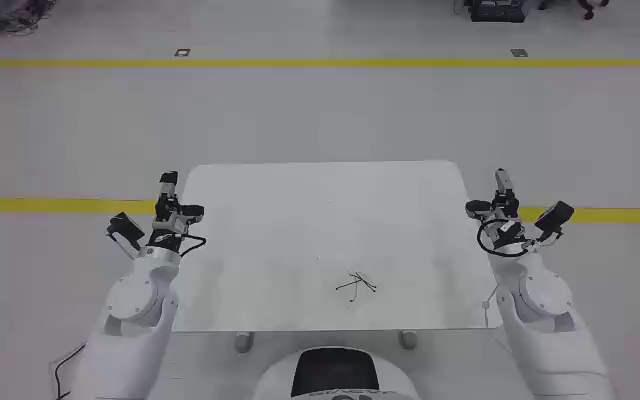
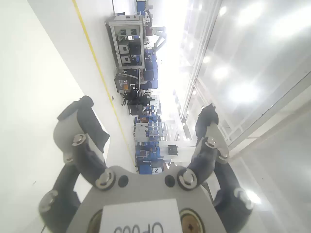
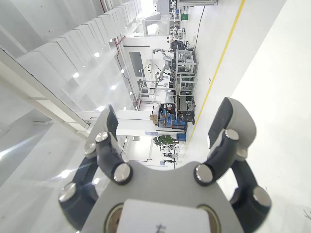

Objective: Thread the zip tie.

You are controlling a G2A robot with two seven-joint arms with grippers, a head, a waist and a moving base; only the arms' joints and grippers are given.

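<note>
Lying near the front of the tabletop, black zip ties rest well apart from the left gripper and right gripper, both wide open, empty.

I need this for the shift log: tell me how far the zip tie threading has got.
Done: nothing visible. The zip tie lies as loose dark strands on the table near its front edge, not gripped. In hand: nothing; the left gripper and right gripper are open and empty, out at the table's sides. Remaining: picking it up and threading it, so the whole job.
</note>
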